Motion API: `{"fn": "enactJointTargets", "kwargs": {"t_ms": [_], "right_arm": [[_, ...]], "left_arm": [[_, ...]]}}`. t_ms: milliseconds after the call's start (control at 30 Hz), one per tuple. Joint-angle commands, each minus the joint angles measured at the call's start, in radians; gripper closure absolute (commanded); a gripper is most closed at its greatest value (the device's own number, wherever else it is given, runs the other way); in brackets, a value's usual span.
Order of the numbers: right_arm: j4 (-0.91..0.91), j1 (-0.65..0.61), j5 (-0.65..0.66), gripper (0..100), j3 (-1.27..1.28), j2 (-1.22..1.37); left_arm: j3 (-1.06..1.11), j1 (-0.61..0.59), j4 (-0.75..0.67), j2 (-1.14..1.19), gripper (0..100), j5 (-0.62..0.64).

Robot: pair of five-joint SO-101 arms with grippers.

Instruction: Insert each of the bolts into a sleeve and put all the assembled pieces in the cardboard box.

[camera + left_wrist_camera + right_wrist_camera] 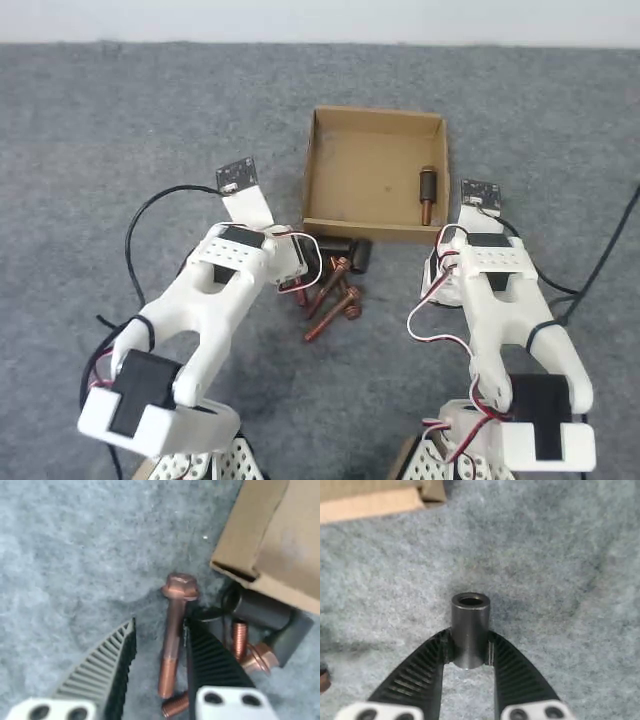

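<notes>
Cardboard box, upper centre: one assembled piece inside. Right hand clamps a sleeve; left hand wide astride a bolt (other bolts lie loose).

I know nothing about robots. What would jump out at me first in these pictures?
Probably the heap of copper bolts lying just in front of the cardboard box, where one assembled piece already lies by a side wall. Then the grippers: the right gripper is clamped on a dark sleeve, and the left gripper is open, with a single bolt between its fingers.
</notes>
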Motion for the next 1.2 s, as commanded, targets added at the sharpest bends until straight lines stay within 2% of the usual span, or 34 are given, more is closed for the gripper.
{"fn": "enactJointTargets", "kwargs": {"t_ms": [0, 100, 333, 400, 500, 867, 967, 1100, 1167], "right_arm": [[-0.004, 0.005, 0.015, 99.1, -0.008, -0.025], [-0.004, 0.005, 0.015, 99.1, -0.008, -0.025], [-0.004, 0.005, 0.015, 99.1, -0.008, -0.025], [-0.004, 0.005, 0.015, 99.1, -0.008, -0.025], [-0.004, 0.005, 0.015, 99.1, -0.008, -0.025], [-0.004, 0.005, 0.015, 99.1, -0.008, -0.025], [-0.004, 0.005, 0.015, 99.1, -0.008, -0.025], [-0.005, 0.005, 0.015, 99.1, -0.008, -0.025], [-0.007, 0.005, 0.015, 99.1, -0.008, -0.025]], "left_arm": [[-0.099, -0.005, 0.002, 0.06, 85, 0.009], [-0.159, -0.005, 0.049, 0.109, 85, 0.009], [-0.228, -0.006, 0.057, 0.175, 85, 0.009], [-0.242, -0.006, 0.058, 0.193, 89, 0.009], [-0.257, -0.006, 0.058, 0.209, 100, 0.009], [-0.26, -0.008, 0.157, 0.201, 99, 0.006], [-0.286, -0.012, 0.204, 0.201, 99, -0.066], [-0.338, -0.084, 0.273, 0.203, 99, -0.196], [-0.344, -0.117, 0.272, 0.209, 98, -0.21]]}}
